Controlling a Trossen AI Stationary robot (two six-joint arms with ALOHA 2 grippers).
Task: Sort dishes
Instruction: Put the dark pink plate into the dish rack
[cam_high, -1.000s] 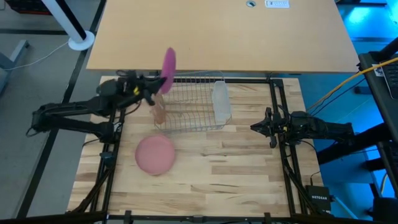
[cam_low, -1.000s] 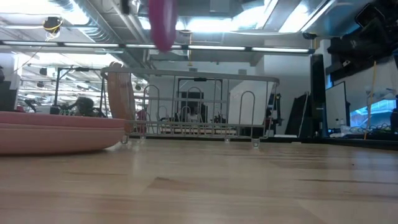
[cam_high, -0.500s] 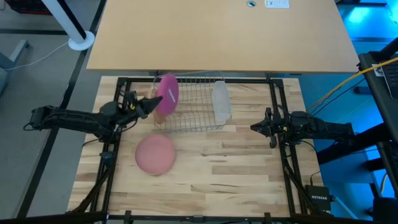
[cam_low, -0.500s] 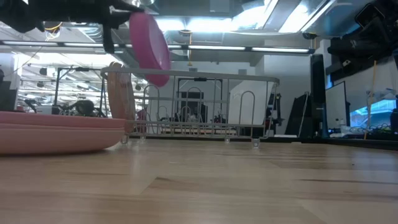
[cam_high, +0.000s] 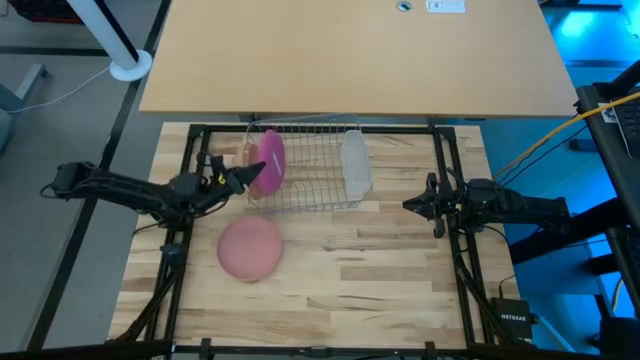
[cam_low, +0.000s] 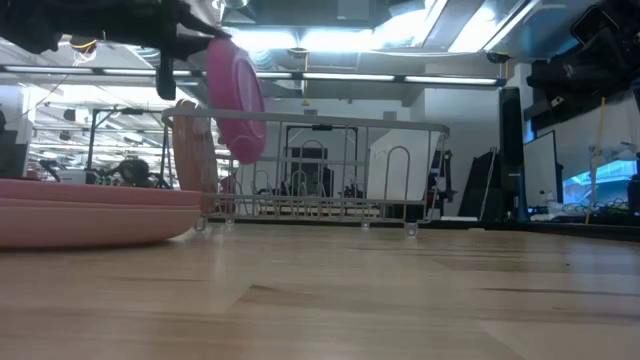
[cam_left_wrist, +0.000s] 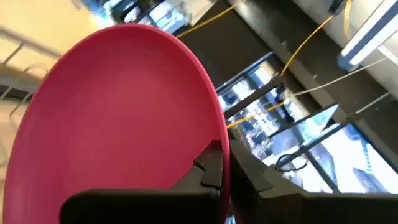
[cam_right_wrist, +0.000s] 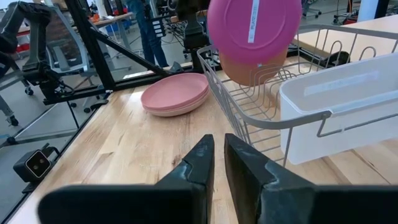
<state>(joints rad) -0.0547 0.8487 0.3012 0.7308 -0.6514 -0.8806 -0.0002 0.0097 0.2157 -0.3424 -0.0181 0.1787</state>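
Clearly round and glossy, the magenta plate (cam_high: 268, 160) stands on edge, pinched in the left claw (cam_high: 243, 176).

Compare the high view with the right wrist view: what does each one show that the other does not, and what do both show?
Only the high view shows both arms whole: the left gripper holds the bright magenta round plastic plate by its edge over the metal wire rack, and the right gripper waits slightly open near the wooden table's right side.

Only the right wrist view shows a person's legs in the room.

Both show the tan-orange round plastic plate standing in the rack beside the magenta one, the pale pink round plastic plate lying flat on the table and the translucent plastic cup.
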